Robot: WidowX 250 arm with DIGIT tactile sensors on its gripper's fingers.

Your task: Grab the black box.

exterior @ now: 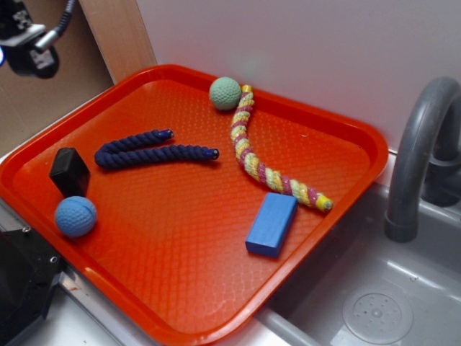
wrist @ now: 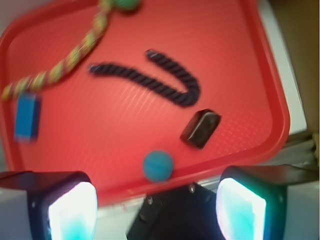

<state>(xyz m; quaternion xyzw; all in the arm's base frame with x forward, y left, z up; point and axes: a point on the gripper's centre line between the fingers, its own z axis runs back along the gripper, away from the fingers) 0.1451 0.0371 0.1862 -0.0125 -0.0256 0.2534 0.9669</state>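
Note:
The black box is a small glossy faceted block lying near the left edge of the red tray, just above a blue ball. In the wrist view the black box lies up and to the right of the blue ball. My gripper is open and high above the tray's near edge, with nothing between its bright pads. It is well clear of the box. In the exterior view only part of the arm shows, in the top left corner.
On the tray lie a dark blue rope, a yellow-pink rope, a green ball and a longer blue block. A grey faucet and sink are at the right. A black mount sits bottom left.

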